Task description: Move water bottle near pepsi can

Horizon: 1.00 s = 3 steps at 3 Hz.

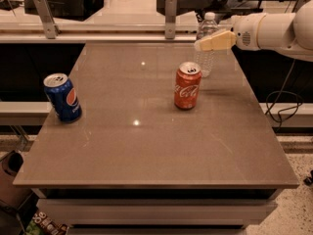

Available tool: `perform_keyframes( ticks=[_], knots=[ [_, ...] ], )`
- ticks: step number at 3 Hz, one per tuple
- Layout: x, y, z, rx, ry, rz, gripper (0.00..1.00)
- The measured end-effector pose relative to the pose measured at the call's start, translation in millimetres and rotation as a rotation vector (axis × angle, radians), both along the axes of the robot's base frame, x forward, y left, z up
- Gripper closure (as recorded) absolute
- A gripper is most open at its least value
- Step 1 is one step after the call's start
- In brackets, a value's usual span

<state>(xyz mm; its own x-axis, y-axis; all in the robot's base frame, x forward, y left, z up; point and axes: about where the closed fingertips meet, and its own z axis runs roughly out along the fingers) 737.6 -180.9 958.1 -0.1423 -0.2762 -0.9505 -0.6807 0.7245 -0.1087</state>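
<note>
My gripper (211, 42) sits at the upper part of the water bottle (206, 62), which stands upright close to the far right corner of the tabletop (146, 146). My white arm (274, 31) reaches in over the right edge. I cannot tell whether the gripper is clamped on the bottle or only alongside it.

The pepsi can (62, 97) stands by the left edge, about halfway along it and well apart from the bottle. A Coca-Cola can (188, 86) stands just in front of the bottle, right of centre.

To do this step well, I judge that I need a firm, level hold on the ribbed body, since thin clear plastic gives under pressure and a high grip may tip it. I would lift the bottle straight up, carry it behind the Coca-Cola can, not over it, and set it down beside the pepsi can without knocking it.

The tabletop is smooth, grey-brown and glossy, with small ceiling reflections, so a nudged can could slide. Beyond the far edge runs a rail with metal posts (169, 16). A black cable (283, 106) hangs off to the right.
</note>
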Motion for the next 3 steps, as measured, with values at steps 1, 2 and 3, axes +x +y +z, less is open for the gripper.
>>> perform_keyframes(
  ticks=[1,2,3],
  knots=[
    [8.3,8.8,-11.6,0.041,0.004,0.008,0.16],
    [8.9,12.1,-12.8,0.042,0.006,0.013,0.39],
    [9.4,15.1,-13.8,0.043,0.008,0.017,0.62]
  ],
)
